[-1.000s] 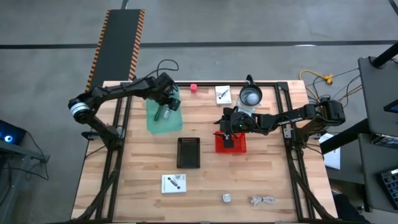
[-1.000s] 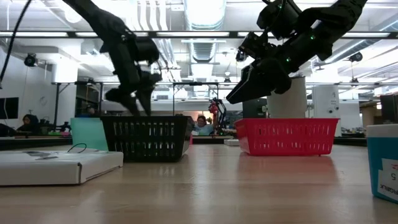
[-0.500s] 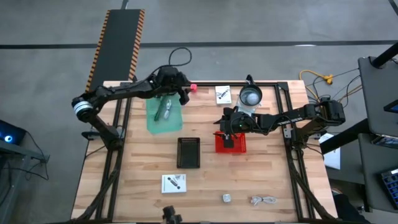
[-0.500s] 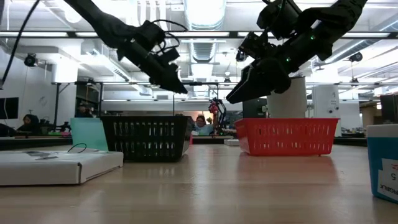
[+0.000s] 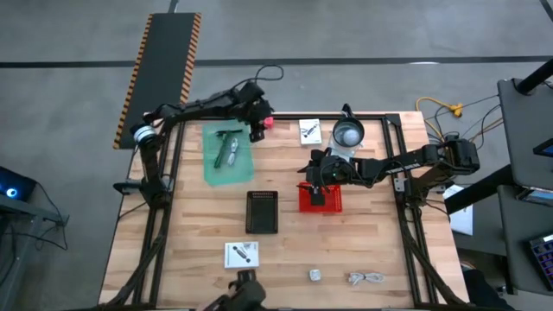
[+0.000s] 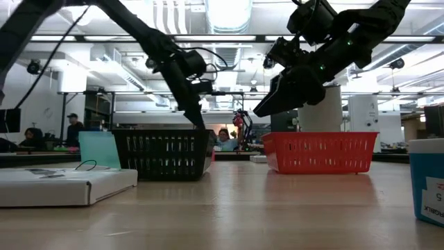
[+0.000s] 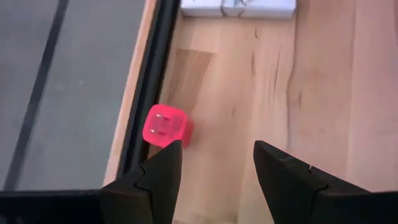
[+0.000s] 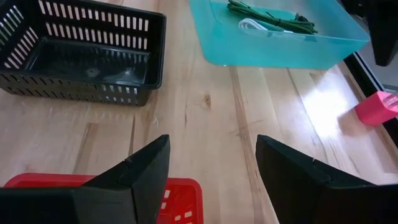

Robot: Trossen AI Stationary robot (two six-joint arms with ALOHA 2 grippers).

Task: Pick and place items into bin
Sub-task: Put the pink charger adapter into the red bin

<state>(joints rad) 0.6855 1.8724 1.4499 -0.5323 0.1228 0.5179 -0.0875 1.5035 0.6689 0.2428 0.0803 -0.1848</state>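
Left hand (image 7: 214,171) open above pink cube (image 7: 164,126); right hand (image 8: 211,168) open over red basket (image 8: 180,190), basket mostly cut off.

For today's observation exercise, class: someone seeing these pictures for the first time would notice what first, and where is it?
Probably the pink cube at the table's far edge, with the left gripper poised just short of it, jaws open. Next, the three bins mid-table: a teal tray holding cables, an empty black basket, and a red basket with the right gripper hovering open above it.
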